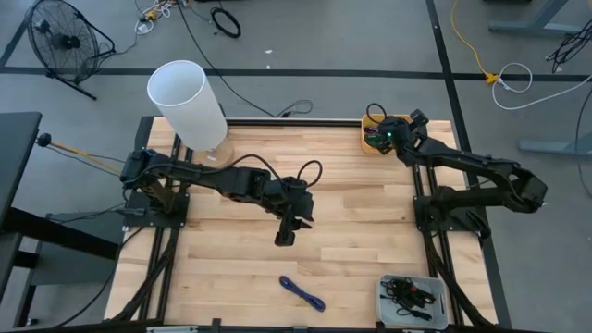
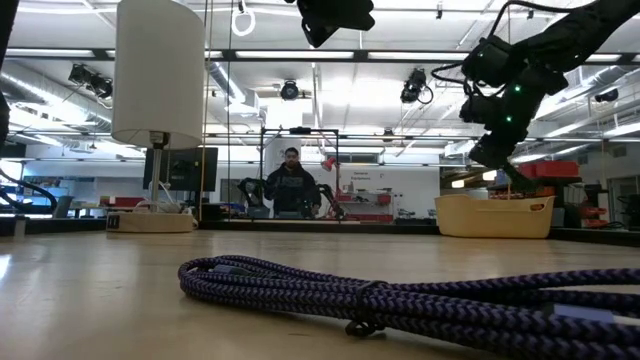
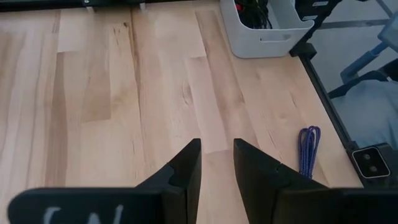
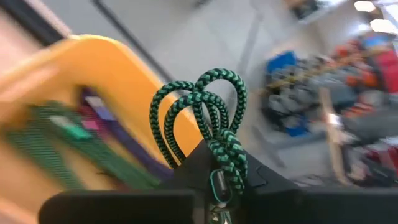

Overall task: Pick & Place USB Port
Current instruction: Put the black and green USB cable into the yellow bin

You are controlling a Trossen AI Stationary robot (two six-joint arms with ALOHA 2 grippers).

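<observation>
A coiled green braided USB cable point(image 4: 205, 106) sits in my right gripper point(image 4: 217, 180), which is shut on it above the yellow bin point(image 1: 368, 123) at the table's far edge; the bin point(image 4: 106, 62) holds other cables. A purple braided cable point(image 1: 302, 293) lies flat on the table near the near edge, in the low view point(image 2: 400, 300) right in front of the camera. My left gripper point(image 1: 286, 231) hangs open over the middle of the table, empty, with the purple cable point(image 3: 308, 149) ahead of it. My right gripper holds the green cable bundle by its bound lower part point(image 4: 222, 155), pinched between the two fingers. The coil's loops point(image 4: 186, 99) stand up beyond the fingertips. The bundle is lifted clear of the yellow bin.
A white bin point(image 1: 413, 298) with dark cables stands at the near right corner. A white-shaded lamp point(image 1: 190, 97) stands at the far left of the table. Bare wood lies between the two arms. A person point(image 2: 290, 185) stands far behind the table.
</observation>
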